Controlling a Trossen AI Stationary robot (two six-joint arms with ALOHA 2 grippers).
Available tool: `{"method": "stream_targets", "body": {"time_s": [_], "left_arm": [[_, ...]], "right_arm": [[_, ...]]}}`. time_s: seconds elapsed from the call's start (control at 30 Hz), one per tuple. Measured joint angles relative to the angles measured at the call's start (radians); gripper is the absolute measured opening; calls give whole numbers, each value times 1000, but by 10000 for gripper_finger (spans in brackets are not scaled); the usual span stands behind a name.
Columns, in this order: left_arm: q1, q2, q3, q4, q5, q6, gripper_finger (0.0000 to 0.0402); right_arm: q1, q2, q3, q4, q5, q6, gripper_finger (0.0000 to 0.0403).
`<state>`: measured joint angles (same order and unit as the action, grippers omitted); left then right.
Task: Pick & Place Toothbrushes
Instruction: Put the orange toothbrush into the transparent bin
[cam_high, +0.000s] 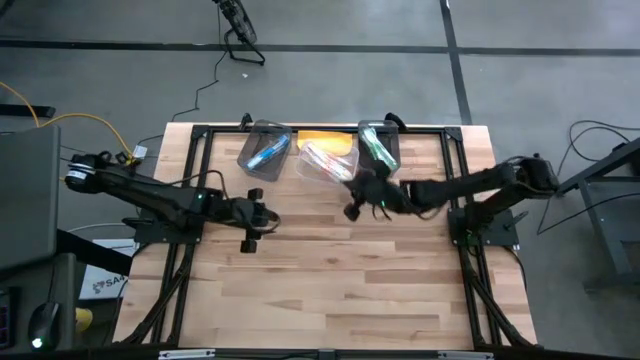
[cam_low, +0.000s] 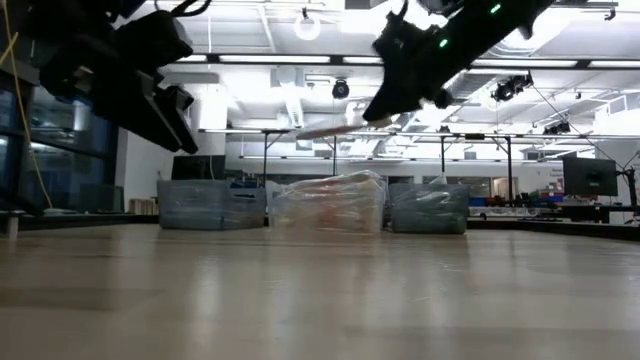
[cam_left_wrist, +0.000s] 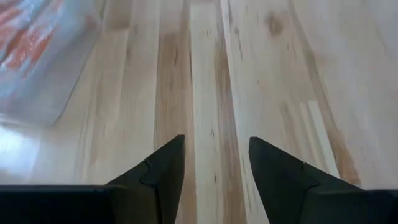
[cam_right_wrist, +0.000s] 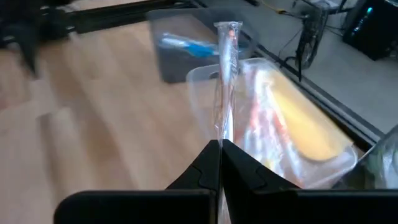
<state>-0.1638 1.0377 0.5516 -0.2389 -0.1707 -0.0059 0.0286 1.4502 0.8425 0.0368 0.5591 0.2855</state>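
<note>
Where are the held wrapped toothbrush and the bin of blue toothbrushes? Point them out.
wrapped toothbrush (cam_right_wrist: 226, 74), right wrist view, mid-shaft.
bin of blue toothbrushes (cam_high: 249, 163), high view, near rim.

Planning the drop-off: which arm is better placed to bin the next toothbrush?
Right. The right gripper is shut on a wrapped toothbrush beside the clear bin. The left gripper is open, empty, over bare table.

A pale butcher-block table (cam_high: 330, 280) with a black frame carries 3 bins along its far edge: a dark bin (cam_high: 264, 150) on the left, a clear bin (cam_high: 325, 160) in the middle, another dark bin (cam_high: 379, 143) right. A yellow cable (cam_high: 90, 122) trails across the grey floor.
</note>
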Motion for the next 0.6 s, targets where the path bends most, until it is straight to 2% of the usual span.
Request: {"method": "stream_targets", "body": {"time_s": [0.2,0.4,0.6], "left_arm": [[0,-22,-66,136,1,0,171],[0,-22,-86,156,2,-4,171],[0,-22,-87,161,3,-5,171]], "right_arm": [[-198,70,0,68,-221,-55,3],[-301,147,0,133,-349,-67,3],[-336,194,0,152,-380,-53,3]]}}
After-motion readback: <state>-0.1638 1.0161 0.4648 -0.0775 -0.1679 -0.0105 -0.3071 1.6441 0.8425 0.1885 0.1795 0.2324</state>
